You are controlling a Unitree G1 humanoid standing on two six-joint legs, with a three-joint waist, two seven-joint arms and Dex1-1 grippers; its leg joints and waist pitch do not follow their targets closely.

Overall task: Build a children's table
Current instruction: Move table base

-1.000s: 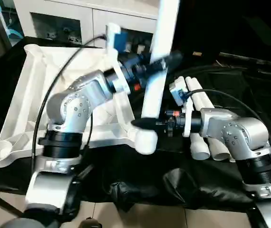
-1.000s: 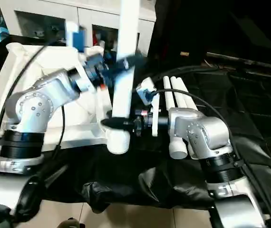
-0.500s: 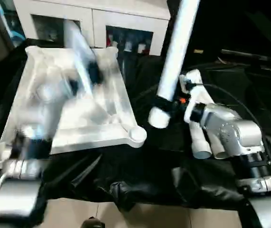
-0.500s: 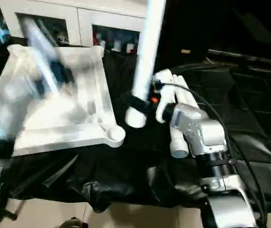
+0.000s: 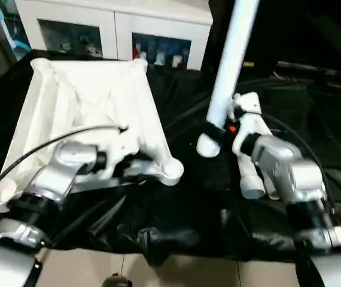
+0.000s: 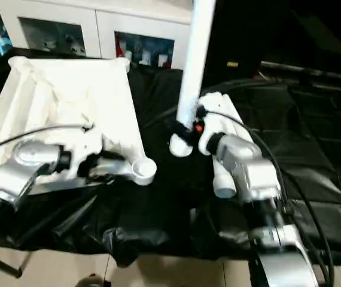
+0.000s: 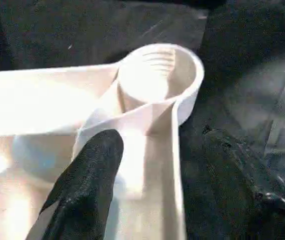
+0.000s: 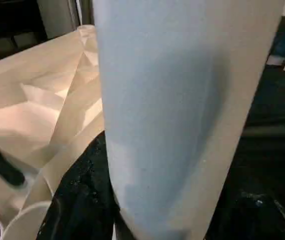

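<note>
One white leg [image 5: 229,66] gripped upright by right fingers [image 8: 77,200], left fingers [image 7: 90,185] spread astride tabletop [image 5: 87,101] rim, corner socket [image 7: 157,75] empty

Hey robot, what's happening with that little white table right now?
Right gripper shut on leg, held upright. Left gripper open astride the tabletop rim by corner socket. Spare legs behind right arm.

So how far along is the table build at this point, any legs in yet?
None fitted: the table top lies ribbed side up on the black cloth, and its near corner socket is empty. In hand: the right gripper holds one leg upright, beside that socket. The left gripper straddles the top's edge by the socket. Left: seating this leg and the spare legs lying by the right arm.
</note>
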